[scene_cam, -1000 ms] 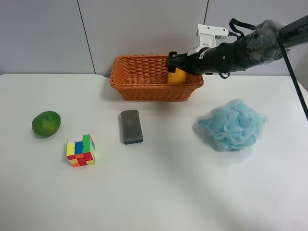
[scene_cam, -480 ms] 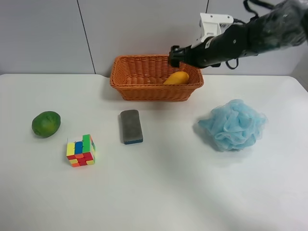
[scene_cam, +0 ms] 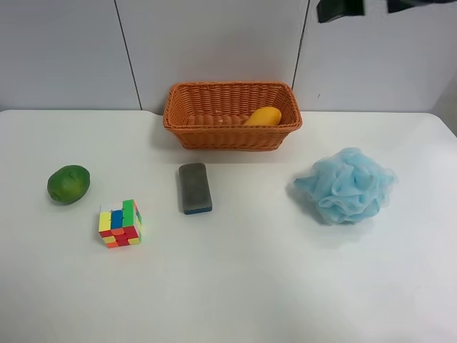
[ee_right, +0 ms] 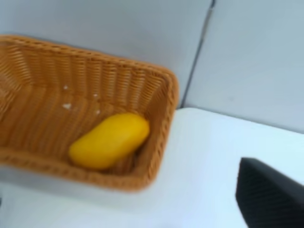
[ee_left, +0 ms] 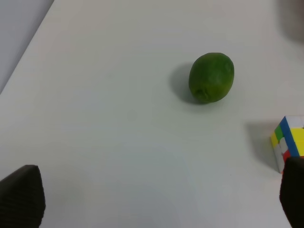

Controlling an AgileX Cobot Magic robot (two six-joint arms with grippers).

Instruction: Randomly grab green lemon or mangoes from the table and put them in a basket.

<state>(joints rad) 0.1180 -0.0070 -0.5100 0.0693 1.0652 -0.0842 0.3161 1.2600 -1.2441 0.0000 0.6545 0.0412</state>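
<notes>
Since half a second ago the right arm has risen from the rectangular orange-brown woven wicker basket; only dark parts of it show at the top edge of the exterior high view. The smooth yellow-orange oblong mango lies free inside the basket, near the end wall at that view's right. Of the right gripper only one black finger shows, so I cannot tell how its jaws stand. The left gripper hangs empty, jaws wide apart, over the large white table. The roundish dark-green lemon lies on the table near a colourful cube.
</notes>
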